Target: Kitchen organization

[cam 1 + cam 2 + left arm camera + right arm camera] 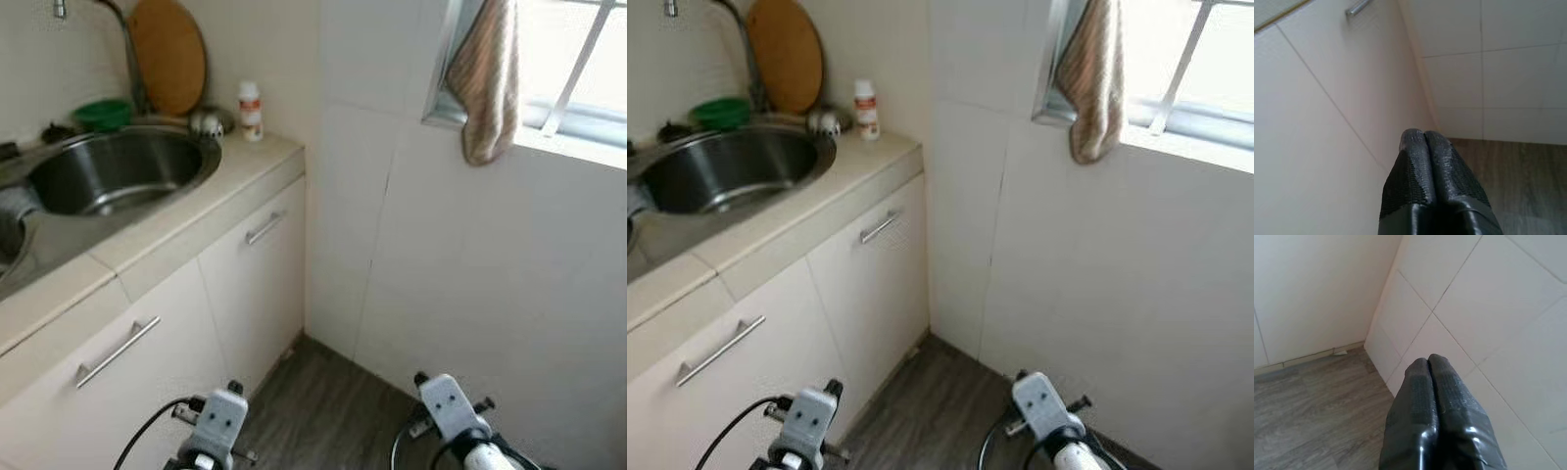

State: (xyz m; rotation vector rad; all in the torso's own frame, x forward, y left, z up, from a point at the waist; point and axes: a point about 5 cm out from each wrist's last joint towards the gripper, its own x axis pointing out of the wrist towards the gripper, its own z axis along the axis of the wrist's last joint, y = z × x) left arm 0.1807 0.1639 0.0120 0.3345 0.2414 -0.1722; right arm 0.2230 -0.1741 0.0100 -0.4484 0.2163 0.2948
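Note:
A steel sink [118, 171] is set in a beige counter [250, 162] at the upper left. Behind it a round wooden board [168, 54] leans on the wall, with a green bowl [101, 114], a small white bottle with a red label [251, 110] and a shiny metal item [208, 121]. Both arms hang low at the bottom edge, by the cabinet doors. My left gripper [1423, 133] is shut with nothing in it, pointing along the cabinet front. My right gripper [1428, 359] is shut and empty too, facing the tiled wall corner.
White cabinet doors with bar handles [265, 227] [116, 352] run under the counter. A tiled wall [470, 274] closes the right side, with a barred window and a striped towel [485, 78] hanging from it. Grey wood-look floor [323, 411] lies in the narrow corner.

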